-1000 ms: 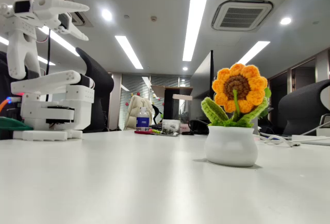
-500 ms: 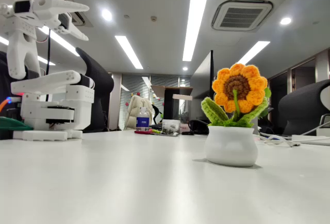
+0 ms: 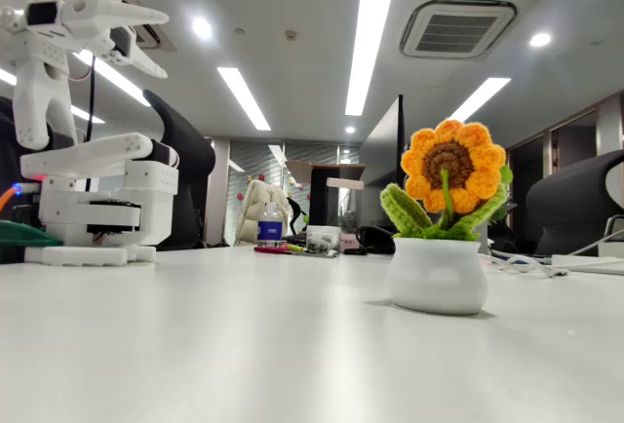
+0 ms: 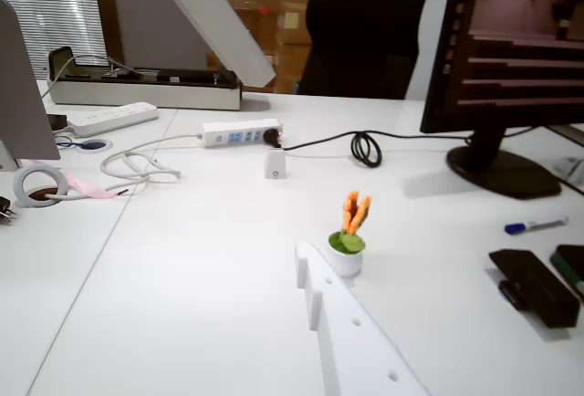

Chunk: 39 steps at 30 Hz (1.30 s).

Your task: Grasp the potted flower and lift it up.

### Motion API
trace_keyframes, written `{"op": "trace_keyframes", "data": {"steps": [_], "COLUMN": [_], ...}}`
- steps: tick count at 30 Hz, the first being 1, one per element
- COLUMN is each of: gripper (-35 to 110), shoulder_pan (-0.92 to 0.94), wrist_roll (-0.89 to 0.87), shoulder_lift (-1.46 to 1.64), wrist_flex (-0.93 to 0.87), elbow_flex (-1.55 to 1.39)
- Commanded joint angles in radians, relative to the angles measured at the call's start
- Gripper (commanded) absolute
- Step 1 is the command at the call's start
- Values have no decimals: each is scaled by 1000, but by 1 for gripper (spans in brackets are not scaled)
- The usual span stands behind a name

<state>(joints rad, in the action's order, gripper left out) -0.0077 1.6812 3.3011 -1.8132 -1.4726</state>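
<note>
The potted flower (image 3: 440, 238) stands upright on the white surface (image 3: 244, 345), bare room all around it and the power strip (image 4: 239, 131) and monitor (image 4: 511, 67) well apart. The claw (image 3: 146, 38) hangs high, far from it, fingers spread and empty.

bare worktop (image 4: 210, 259) rings the potted flower (image 4: 348, 243); a power strip (image 4: 241, 132) and coiled cable (image 4: 365, 148) lie well behind.
</note>
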Motion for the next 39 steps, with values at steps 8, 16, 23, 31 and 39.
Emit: {"op": "trace_keyframes", "data": {"steps": [8, 16, 23, 31, 39], "gripper": [77, 77, 77, 77, 77], "shoulder_pan": [38, 135, 221, 327, 388], "wrist_roll": [-2, -29, -26, -34, -57], "shoulder_lift": [-2, -3, -5, -5, -3], "wrist_flex": [-5, -6, -6, -9, -11], "elbow_flex": [5, 15, 26, 37, 37]}}
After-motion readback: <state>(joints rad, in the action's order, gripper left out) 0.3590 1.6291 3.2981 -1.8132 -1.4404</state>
